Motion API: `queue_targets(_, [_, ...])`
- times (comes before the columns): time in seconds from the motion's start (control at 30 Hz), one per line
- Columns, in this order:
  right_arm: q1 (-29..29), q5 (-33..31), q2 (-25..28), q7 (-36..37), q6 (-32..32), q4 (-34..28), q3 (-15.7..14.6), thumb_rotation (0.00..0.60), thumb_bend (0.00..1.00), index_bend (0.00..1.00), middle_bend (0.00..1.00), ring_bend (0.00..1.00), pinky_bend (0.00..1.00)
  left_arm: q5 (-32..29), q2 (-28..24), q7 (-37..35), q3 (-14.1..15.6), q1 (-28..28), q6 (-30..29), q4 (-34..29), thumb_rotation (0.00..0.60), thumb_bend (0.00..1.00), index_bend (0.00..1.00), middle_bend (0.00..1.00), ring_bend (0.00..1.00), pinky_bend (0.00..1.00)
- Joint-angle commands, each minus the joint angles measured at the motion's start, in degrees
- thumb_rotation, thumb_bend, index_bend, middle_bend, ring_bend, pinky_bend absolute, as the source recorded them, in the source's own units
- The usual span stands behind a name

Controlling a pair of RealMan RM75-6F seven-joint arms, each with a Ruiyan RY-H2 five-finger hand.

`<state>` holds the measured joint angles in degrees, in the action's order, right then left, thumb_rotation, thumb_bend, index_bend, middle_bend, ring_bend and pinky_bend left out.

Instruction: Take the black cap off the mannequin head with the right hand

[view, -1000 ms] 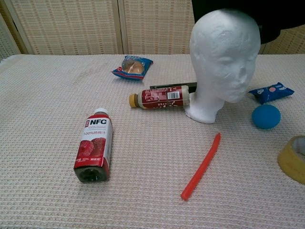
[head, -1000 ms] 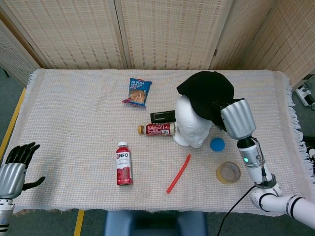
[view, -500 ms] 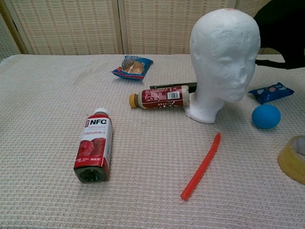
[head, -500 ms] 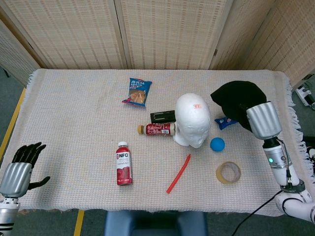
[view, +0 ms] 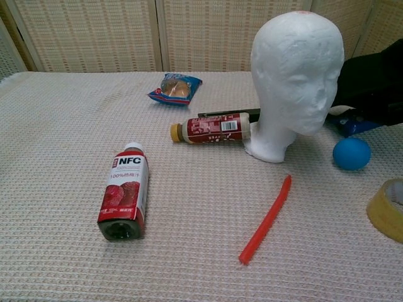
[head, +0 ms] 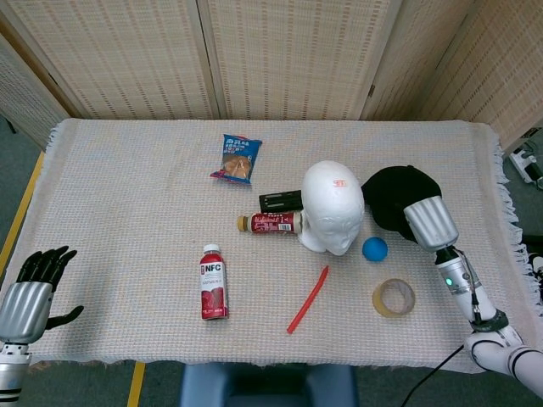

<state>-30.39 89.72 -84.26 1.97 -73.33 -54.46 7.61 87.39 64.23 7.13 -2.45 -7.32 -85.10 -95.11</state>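
The black cap (head: 397, 197) is sitting off the mannequin head (head: 333, 206), low beside it on the side toward the robot's right arm, with the right hand (head: 427, 222) gripping its near edge; the fingers themselves are lying hidden against the dark fabric, so only the silver wrist cuff is showing plainly. In the chest view the cap (view: 371, 85) is hanging just behind and beside the bare white head (view: 295, 78), covering most of a blue snack packet (view: 352, 125). The head is standing upright on the woven desk (head: 127, 212), its crown uncovered. A blue ball (head: 374, 248) is lying just in front of the cap, and a roll of yellow tape (head: 393, 298) is lying nearer the desk's front edge. A brown-capped bottle (head: 270, 223) is lying on its side, touching the base of the head, with a black box (head: 281, 201) just behind it. A red NFC juice bottle (head: 213, 281) and a red strip (head: 308, 299) are lying toward the front, and a blue cookie packet (head: 237, 158) is lying further back. The left hand (head: 34, 288) is hovering off the desk's front corner, fingers spread and holding nothing.
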Motion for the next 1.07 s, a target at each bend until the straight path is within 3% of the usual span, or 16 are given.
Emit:
queue_targets(0.03, [0.0,-0.1,-2.6,1.6,1.5,3.0,-1.6,0.6,0.34,0.54,0.65,0.72,0.97,-0.1,-0.4,0.1,0.1,0.2,-0.1,-0.4,0.6,0.06,0.16,0.13,0.13,0.13])
queue_targets(0.07, [0.2,-0.6,-2.7,1.2,2.5,2.9,-1.8,0.6,0.3,0.45,0.59,0.66,0.93,-0.1,-0.5,0.1,0.1,0.2,0.0,-0.5,0.6,0.06,0.16,0.13,0.13,0.13])
queue_targets(0.1, [0.4,-1.4,-2.5,0.6,3.8,2.2,-2.0,0.6,0.23,0.28,0.48,0.53,0.81,-0.1,-0.5,0.2,0.2,0.1,0.1,-0.5,0.6,0.06,0.16,0.13,0.13,0.13])
queue_targets(0.17, [0.8,-4.5,-0.9,-1.6,7.9,-1.4,-1.8,0.6,0.06,0.03,0.21,0.23,0.47,-0.2,-0.5,0.3,0.1,0.0,0.4,-0.6,0.6,0.06,0.16,0.13,0.12,0.13])
queue_targets(0.23, [1.3,-6.9,1.5,-3.2,10.2,-6.5,-1.5,0.6,0.0,0.0,0.04,0.05,0.25,-0.1,-0.4,0.3,0.1,-0.2,0.6,-0.6,0.6,0.06,0.16,0.13,0.12,0.13])
queue_targets(0.3, [1.7,-8.0,3.3,-4.6,10.7,-9.6,-1.3,0.6,0.0,0.0,0.0,0.0,0.17,0.0,-0.3,0.3,0.1,-0.3,0.7,-0.5,0.6,0.06,0.16,0.13,0.12,0.13])
queue_targets(0.5, [4.1,-8.8,9.4,-6.7,8.4,-19.3,-1.5,0.6,0.0,0.0,0.0,0.0,0.15,-0.1,-0.1,0.3,-0.1,-0.7,1.2,-0.2,0.6,0.06,0.16,0.12,0.12,0.13])
queue_targets(0.7, [8.7,-7.4,17.1,-9.2,2.1,-30.9,-2.9,0.6,0.0,0.0,0.0,0.0,0.13,-0.4,0.1,0.5,-0.2,-0.7,1.0,0.0,0.6,0.06,0.16,0.12,0.11,0.13])
queue_targets(0.77, [11.1,-6.3,18.3,-10.5,-2.1,-33.5,-3.4,0.6,0.0,0.0,0.03,0.05,0.19,-0.3,0.3,0.5,-0.2,-0.7,1.0,0.3,0.6,0.06,0.16,0.12,0.11,0.13])
queue_targets(0.87, [14.7,-4.4,19.1,-10.7,-8.6,-35.4,-4.1,0.6,0.0,0.02,0.16,0.2,0.34,-0.5,0.7,0.7,-0.2,-0.6,0.8,0.8,0.6,0.06,0.16,0.12,0.11,0.13])
queue_targets(1.07, [20.7,-3.1,21.0,-9.7,-15.8,-39.3,-6.1,0.6,0.03,0.1,0.23,0.25,0.37,-0.6,1.6,1.5,-0.5,-0.4,0.0,1.6,0.6,0.06,0.16,0.12,0.11,0.13])
